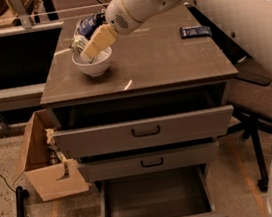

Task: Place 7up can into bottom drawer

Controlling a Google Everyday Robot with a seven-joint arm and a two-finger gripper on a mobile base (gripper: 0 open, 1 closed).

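Note:
The 7up can [77,44] lies tilted inside a white bowl [94,67] at the back left of the cabinet top. Only its whitish-green side shows to the left of my gripper. My gripper [87,53] reaches down from the upper right over the bowl, still above the can. The bottom drawer [156,202] is pulled open at the foot of the cabinet. Its dark interior holds nothing that I can see.
A blue-and-white snack bag [88,23] lies just behind the bowl. A flat dark blue packet [196,31] lies at the back right of the top. The two upper drawers [144,132] stand slightly out. A cardboard box [45,166] sits on the floor to the left, a seat [261,98] to the right.

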